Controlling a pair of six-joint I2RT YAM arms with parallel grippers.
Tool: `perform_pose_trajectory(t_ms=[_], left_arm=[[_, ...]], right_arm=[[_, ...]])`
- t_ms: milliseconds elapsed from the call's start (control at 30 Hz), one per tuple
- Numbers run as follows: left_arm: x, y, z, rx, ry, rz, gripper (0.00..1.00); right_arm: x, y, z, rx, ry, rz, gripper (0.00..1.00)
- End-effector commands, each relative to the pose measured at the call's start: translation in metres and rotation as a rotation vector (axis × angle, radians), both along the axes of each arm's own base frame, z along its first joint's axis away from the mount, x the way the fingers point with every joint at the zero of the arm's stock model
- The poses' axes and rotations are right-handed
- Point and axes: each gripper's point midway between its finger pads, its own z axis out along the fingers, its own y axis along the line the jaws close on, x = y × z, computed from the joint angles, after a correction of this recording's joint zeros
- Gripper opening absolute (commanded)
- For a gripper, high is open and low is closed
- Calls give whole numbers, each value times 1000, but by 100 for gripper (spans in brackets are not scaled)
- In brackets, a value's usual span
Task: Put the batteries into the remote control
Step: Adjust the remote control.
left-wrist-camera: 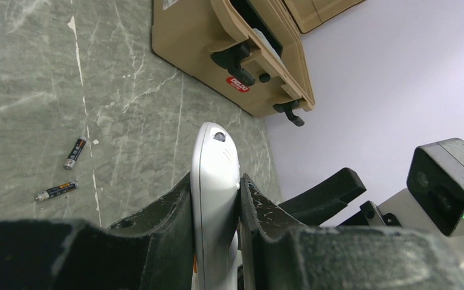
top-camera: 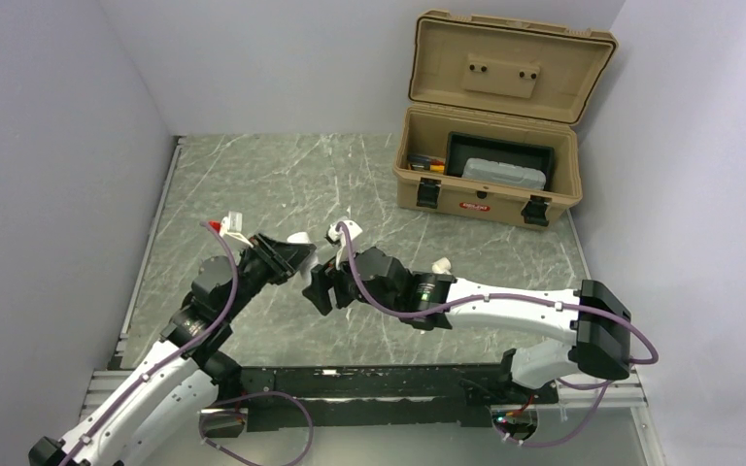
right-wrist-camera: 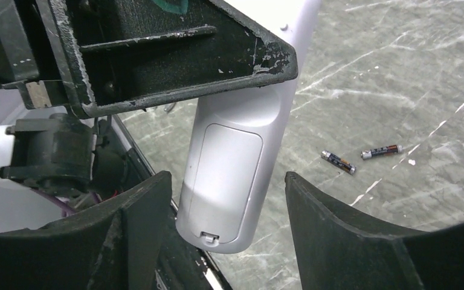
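Observation:
My left gripper (left-wrist-camera: 215, 180) is shut on the remote control (left-wrist-camera: 215, 158), a slim white handset held edge-on above the table. In the right wrist view the remote control (right-wrist-camera: 237, 142) shows its back, with the battery cover (right-wrist-camera: 223, 172) closed. My right gripper (right-wrist-camera: 226, 177) is open, one finger on each side of the remote's lower end without touching it. The two batteries (right-wrist-camera: 338, 162) (right-wrist-camera: 382, 151) lie loose on the marble table; the left wrist view shows the batteries (left-wrist-camera: 75, 153) (left-wrist-camera: 56, 191) too. From above, the left gripper (top-camera: 289, 258) and right gripper (top-camera: 319, 282) meet mid-table, hiding the batteries.
An open tan toolbox (top-camera: 491, 197) stands at the back right of the table, with a grey case and small tools inside; the toolbox (left-wrist-camera: 217, 57) also shows in the left wrist view. White walls close in the table on the left, back and right.

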Motion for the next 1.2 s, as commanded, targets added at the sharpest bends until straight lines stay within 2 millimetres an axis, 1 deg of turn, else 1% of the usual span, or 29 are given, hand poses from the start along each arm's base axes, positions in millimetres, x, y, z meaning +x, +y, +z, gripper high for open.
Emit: perform_pose_trajectory(t_ms=[0, 33, 67, 100, 233, 333, 433, 467, 567, 867, 933, 967, 1000, 1100, 1133, 1167], left_arm=[[-6, -1, 31, -23, -76, -25, 0], [-7, -1, 33, -26, -80, -27, 0], [-9, -1, 28, -16, -62, -33, 0], [-10, -1, 28, -19, -59, -37, 0], [-14, -4, 30, -34, -58, -58, 0], [-18, -6, 34, -26, -53, -81, 0], [-21, -6, 37, 0, -43, -99, 0], [-22, -6, 39, 8, -46, -105, 0], [-26, -8, 38, 16, -33, -122, 0], [-34, -20, 23, -6, 17, -205, 4], [-35, -22, 22, -16, 19, -216, 5], [-35, -23, 21, -21, 20, -218, 2], [-34, -23, 20, -24, 21, -217, 0], [-33, -24, 18, -22, 21, -217, 0], [-33, -24, 17, -19, 20, -216, 0], [-32, -24, 16, -13, 22, -215, 0]], right_arm=[[-1, 7, 14, 15, 2, 9, 69], [-1, 6, 13, 8, 3, 17, 67], [-2, 6, 12, 3, 2, 26, 65], [-3, 6, 10, -5, 0, 33, 62], [-2, 2, 8, -19, -15, 33, 53], [0, -7, -2, -91, -40, 32, 48], [4, -18, -8, -163, -102, 40, 47], [5, -23, -7, -176, -119, 40, 47], [3, -30, -5, -188, -159, 65, 47], [0, -49, -2, -220, -247, 105, 44], [-1, -50, 0, -212, -253, 111, 43], [-2, -50, 0, -207, -253, 114, 43], [-3, -50, 1, -200, -251, 115, 43], [-6, -47, 4, -179, -245, 131, 46], [-7, -47, 6, -167, -248, 137, 51], [-9, -47, 10, -151, -257, 146, 62]])
